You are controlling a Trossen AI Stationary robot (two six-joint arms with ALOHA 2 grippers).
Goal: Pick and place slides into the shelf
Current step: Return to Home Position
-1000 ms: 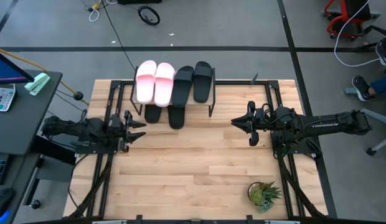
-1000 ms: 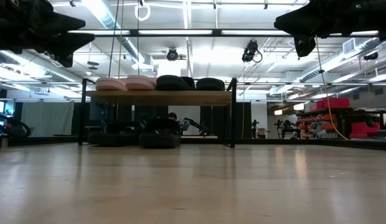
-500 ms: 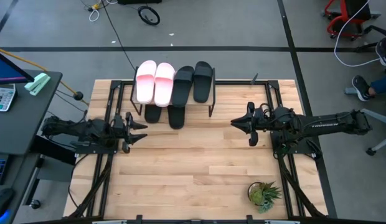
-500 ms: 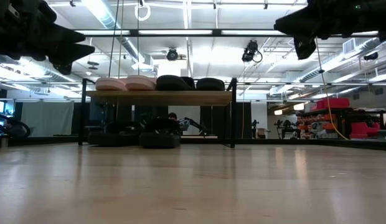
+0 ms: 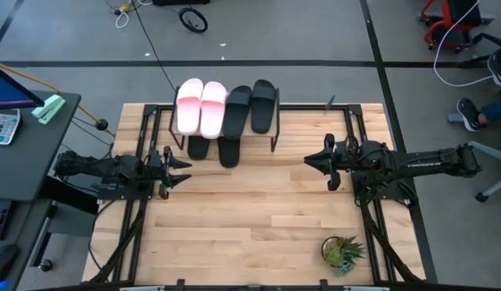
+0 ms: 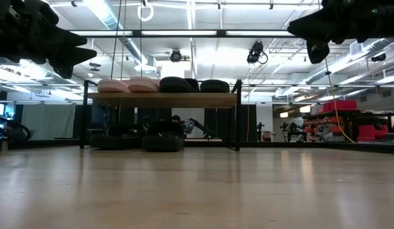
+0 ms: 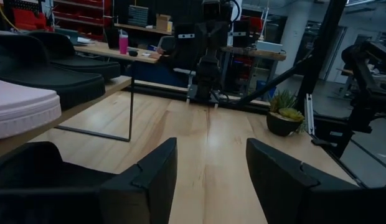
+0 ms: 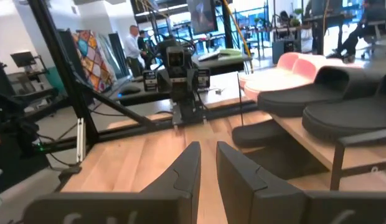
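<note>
The shelf point(image 6: 162, 100) stands at the table's far edge. On its plank lie two pale pink slides point(image 5: 200, 107) and two black slides point(image 5: 250, 107). Two more black slides point(image 5: 214, 149) rest flat on the tabletop under it, also seen in the low view point(image 6: 146, 138). My left gripper point(image 5: 183, 168) hovers open over the table's left part, pointing right. My right gripper point(image 5: 309, 160) hovers over the right part, pointing left, with only a narrow gap between its fingers point(image 8: 208, 155). Both are empty and well clear of the shelf.
A small potted plant point(image 5: 342, 252) stands near the table's near right corner. Bare wooden tabletop point(image 5: 250, 202) lies between the two grippers. A side desk with a calculator point(image 5: 4, 125) is off the table's left edge. People show in the room beyond point(image 8: 134, 43).
My right gripper has drawn back a little toward the table's right edge. My left gripper has dipped slightly. The slides and the shelf have stayed where they were.
</note>
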